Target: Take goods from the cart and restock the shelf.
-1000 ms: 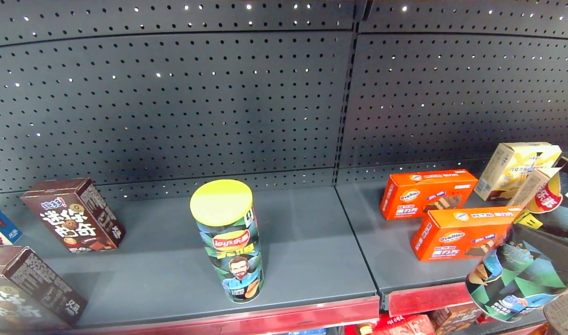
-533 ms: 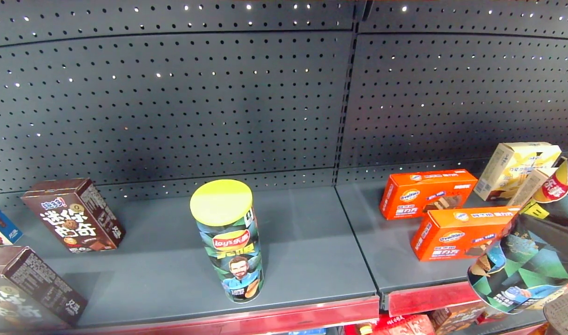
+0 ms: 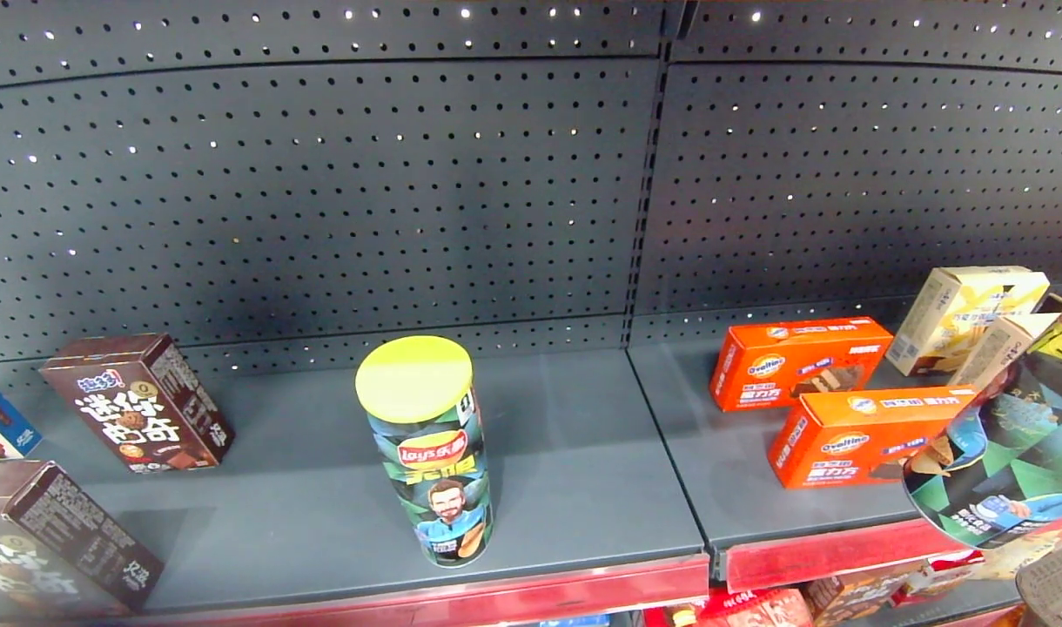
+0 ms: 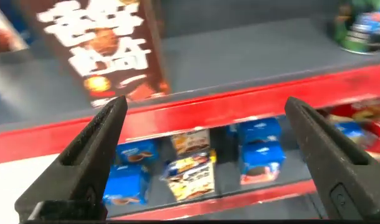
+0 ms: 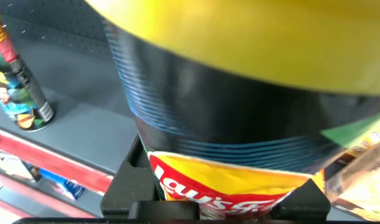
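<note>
While your right gripper [image 5: 221,190] is clamped on the held can [image 3: 997,453], look at the can's axis more than its position. In the head view it sits at the lower right of the frame, leaning hard. Its base points toward the lower left and its lid end runs off toward the upper right. In the right wrist view the jaws press on both sides of the body just under the yellow lid.

The bare stretch of shelf [image 3: 574,453] lies to the left of the held can in that frame, between the standing can [image 3: 426,448] at centre and the front orange box [image 3: 853,435]. The held can overlaps that box in the picture, and I cannot tell whether they touch.

I judge that the next move depends on bringing the long axis upright, base down, before you carry the can left over the red edge.

Your left gripper [image 4: 209,155] is spread wide with nothing in it, near the brown box [image 4: 109,50], well away from the gap. The right arm is the nearer one.
</note>
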Robot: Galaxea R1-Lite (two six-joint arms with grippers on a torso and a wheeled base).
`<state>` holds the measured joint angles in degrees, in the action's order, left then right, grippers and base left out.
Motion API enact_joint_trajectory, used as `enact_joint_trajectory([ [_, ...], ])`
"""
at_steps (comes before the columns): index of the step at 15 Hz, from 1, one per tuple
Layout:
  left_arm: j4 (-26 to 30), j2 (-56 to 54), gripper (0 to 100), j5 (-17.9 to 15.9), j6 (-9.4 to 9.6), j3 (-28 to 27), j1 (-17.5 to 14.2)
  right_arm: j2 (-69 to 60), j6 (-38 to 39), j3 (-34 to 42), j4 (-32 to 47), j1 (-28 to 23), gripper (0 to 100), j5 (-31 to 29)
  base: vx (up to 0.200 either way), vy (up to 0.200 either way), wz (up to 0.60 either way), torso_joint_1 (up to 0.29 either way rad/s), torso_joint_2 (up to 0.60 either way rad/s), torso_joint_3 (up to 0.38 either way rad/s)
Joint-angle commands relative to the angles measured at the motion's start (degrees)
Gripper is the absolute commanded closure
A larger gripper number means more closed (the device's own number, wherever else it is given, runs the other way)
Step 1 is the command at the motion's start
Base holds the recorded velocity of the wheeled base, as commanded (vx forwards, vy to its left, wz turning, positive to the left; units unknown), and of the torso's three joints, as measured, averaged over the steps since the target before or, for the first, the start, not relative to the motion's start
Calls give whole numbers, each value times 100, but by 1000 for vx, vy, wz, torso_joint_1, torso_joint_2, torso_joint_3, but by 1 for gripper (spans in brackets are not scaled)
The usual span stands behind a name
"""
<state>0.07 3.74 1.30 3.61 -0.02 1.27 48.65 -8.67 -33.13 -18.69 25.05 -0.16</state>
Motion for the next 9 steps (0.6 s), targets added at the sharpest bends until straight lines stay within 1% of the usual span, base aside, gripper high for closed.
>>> enact_joint_trajectory([
  [1,-7,-286,0,54,-44,2,-136,-93,-3,-18,-3,-132,100,7,0,0,0,0,0,0],
  [2,-7,-374,0,63,-80,2,-109,-198,-3,-18,-3,-106,100,16,0,0,0,0,0,0],
  [4,-7,-374,0,45,-220,2,-109,-330,-3,26,14,-79,100,7,0,0,0,0,0,0],
  [9,-7,-374,0,63,-247,2,-109,-717,-12,-9,93,-132,100,-28,0,0,0,0,0,0],
])
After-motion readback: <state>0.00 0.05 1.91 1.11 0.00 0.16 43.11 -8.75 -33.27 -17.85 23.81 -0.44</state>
